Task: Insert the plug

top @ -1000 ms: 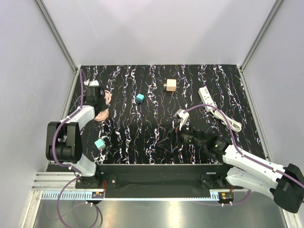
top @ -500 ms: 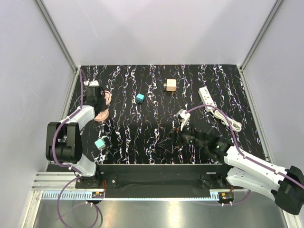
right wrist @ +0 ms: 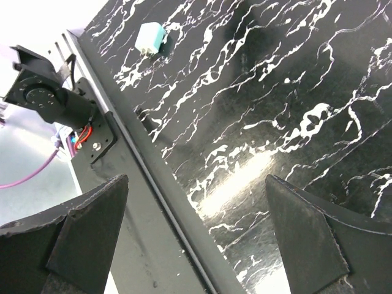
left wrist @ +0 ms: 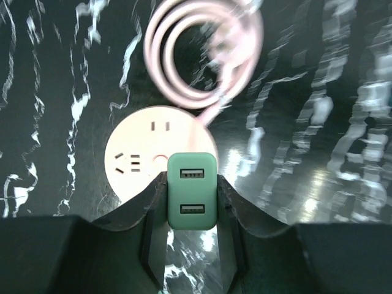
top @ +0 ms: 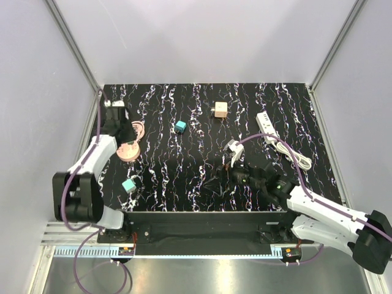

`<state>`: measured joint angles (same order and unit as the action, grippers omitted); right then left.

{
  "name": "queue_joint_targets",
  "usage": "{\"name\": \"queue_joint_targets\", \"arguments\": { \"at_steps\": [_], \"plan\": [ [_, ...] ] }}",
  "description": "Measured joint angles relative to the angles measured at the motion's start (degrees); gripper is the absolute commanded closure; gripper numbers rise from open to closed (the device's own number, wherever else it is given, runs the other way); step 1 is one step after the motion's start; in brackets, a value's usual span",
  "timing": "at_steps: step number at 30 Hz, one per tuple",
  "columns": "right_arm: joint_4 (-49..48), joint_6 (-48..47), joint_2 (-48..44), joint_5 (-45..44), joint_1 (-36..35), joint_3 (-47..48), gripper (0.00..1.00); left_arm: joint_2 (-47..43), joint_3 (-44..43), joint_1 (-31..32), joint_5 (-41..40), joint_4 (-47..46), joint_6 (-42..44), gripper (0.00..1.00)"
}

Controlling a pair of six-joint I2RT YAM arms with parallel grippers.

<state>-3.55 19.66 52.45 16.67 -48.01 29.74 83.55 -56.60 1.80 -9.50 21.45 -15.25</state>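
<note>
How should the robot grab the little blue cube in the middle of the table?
Pinch the teal-blue plug by two opposite flat sides, coming straight down from above. It sits alone on the table, a small cube with free space all round, so fingers can likely drop past its sides. Which face carries the prongs is too small to tell.

You are seeing the left gripper (top: 122, 131) hovering at the round pink socket (top: 130, 153), with the pink cable coil (top: 138, 129) lying just beside its jaws. The plug (top: 180, 127) is sitting on the black marbled table (top: 184, 196), well apart from both pairs of jaws and roughly between them. The mint cube (top: 128, 185) is resting on the base side of the left jaws. Beyond the right gripper (top: 222, 174), the tan cube (top: 220, 110) and white power strip (top: 267, 127) are lying.
</note>
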Motion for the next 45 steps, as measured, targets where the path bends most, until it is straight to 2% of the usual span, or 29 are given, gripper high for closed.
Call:
{"name": "queue_joint_targets", "arguments": {
  "at_steps": [4,7,10,12,15,20,33,36,37,39,40,43,44,45],
  "plan": [
    [0.3,-2.4,1.2,-1.7,0.0,3.0,0.0,-7.7,-6.4,0.1,6.8,4.5,-0.9,1.0],
    [-2.2,-5.2,3.1,-3.5,0.0,6.3,0.0,-15.6,-8.5,0.3,15.6,4.4,-3.3,1.0],
    [-11.0,-8.7,5.9,-2.6,0.0,6.7,0.0,-22.6,-8.1,1.8,26.9,3.3,-7.7,1.0],
    [-16.7,-11.4,8.4,-0.9,0.0,6.7,0.0,-26.8,-6.0,4.9,34.8,0.4,-11.8,1.0],
    [-21.9,-15.8,12.4,2.5,0.0,7.6,0.0,-30.9,-1.8,10.1,41.3,-2.4,-17.1,1.0],
    [-25.3,-22.6,15.3,4.6,-0.7,9.7,0.0,-34.8,3.8,15.4,47.0,-6.2,-24.4,1.0],
    [-24.8,-36.6,18.9,4.7,-5.8,20.8,0.02,-36.7,9.6,19.1,49.2,-16.4,-34.0,1.0],
    [-24.8,-38.8,19.8,3.6,-7.2,21.3,0.12,-36.7,10.3,19.3,49.2,-17.7,-34.9,1.0],
    [-24.7,-39.3,20.0,3.3,-7.4,21.3,0.31,-36.7,10.4,19.3,49.2,-18.1,-35.2,0.98],
    [-24.5,-40.6,20.4,2.5,-7.5,21.3,0.52,-36.7,10.4,19.4,49.2,-18.6,-35.8,0.92],
    [-24.5,-41.1,20.5,1.8,-7.5,21.3,0.65,-36.7,10.5,19.4,49.5,-18.7,-36.0,0.88],
    [-24.5,-42.1,20.5,0.7,-7.5,21.2,0.83,-36.7,10.7,19.3,49.4,-18.9,-36.1,0.78],
    [-24.5,-42.3,20.5,0.7,-7.5,21.1,0.92,-36.7,10.7,19.3,49.5,-18.8,-35.9,0.72],
    [-24.4,-42.5,20.4,0.7,-7.6,21.0,0.96,-36.6,10.7,19.4,49.8,-18.7,-35.6,0.68]
  ]
}}
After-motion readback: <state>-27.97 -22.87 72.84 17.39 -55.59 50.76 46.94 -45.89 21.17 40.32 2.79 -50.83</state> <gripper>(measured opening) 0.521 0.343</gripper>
